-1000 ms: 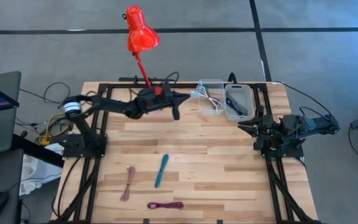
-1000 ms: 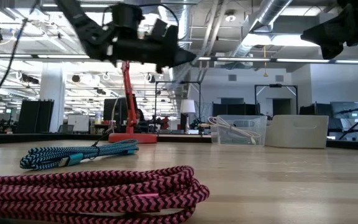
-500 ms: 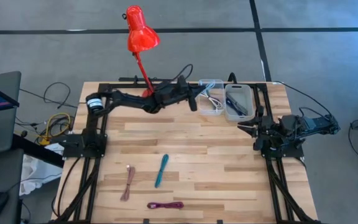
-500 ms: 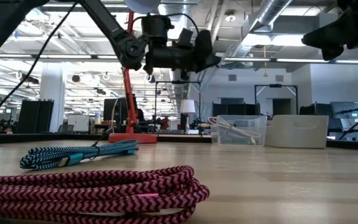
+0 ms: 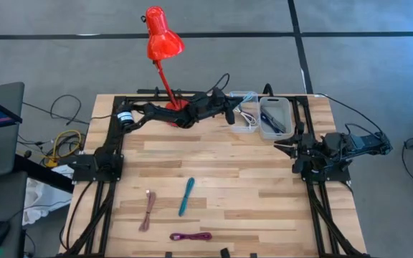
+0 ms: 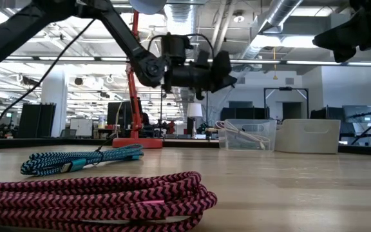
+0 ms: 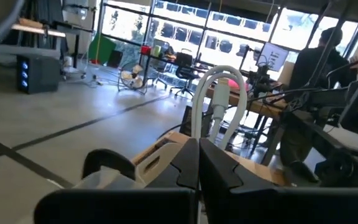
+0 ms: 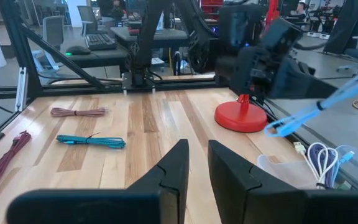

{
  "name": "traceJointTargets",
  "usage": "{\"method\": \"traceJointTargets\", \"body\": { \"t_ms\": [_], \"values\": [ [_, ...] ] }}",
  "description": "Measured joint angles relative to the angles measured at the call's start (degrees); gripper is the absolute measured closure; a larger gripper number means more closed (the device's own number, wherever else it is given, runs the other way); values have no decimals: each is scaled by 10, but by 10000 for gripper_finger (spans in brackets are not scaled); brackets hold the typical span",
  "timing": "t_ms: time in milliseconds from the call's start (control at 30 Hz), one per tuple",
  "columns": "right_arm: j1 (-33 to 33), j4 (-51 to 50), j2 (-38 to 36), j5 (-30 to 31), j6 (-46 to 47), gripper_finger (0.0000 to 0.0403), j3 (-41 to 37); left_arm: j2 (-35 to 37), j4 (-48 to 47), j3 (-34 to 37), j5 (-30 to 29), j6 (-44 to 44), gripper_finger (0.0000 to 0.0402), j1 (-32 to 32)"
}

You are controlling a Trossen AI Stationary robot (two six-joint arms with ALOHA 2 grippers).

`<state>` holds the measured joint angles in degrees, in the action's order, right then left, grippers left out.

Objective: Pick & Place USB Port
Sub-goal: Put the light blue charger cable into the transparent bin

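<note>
Your left claw [image 5: 229, 115], clamped on a white cable [image 7: 211, 102], hangs over the left part of the clear bin [image 5: 244, 95]; three cables [image 5: 184, 196] remain, right claw [image 8: 193, 163] slightly parted, empty.

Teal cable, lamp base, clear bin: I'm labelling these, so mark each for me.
teal cable [image 5: 186, 196]: high view, middle of the bundle.
lamp base [image 8: 240, 116]: right wrist view, top of the red disc.
clear bin [image 6: 250, 136]: low view, front wall.

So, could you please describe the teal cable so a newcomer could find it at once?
Start at the wooden table and look to its near half. The teal cable lies between the tan cable and the magenta cable, and it is the only blue-green one.
</note>
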<state>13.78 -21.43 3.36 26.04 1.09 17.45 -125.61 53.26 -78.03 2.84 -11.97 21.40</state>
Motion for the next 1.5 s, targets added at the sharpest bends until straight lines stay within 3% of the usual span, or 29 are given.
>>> {"method": "traceJointTargets", "body": {
  "t_ms": [333,567,1000,1500],
  "values": [
    [0,0,0,0,4,349,0,-55,-102,-92,19,-2,399,2],
    [0,0,0,0,4,349,0,-84,-104,-137,19,-9,399,11],
    [0,0,0,0,4,349,0,-86,-149,-138,31,-37,399,29],
    [0,1,0,0,4,349,0,-86,-104,-138,46,-54,399,14]
  ]
}}
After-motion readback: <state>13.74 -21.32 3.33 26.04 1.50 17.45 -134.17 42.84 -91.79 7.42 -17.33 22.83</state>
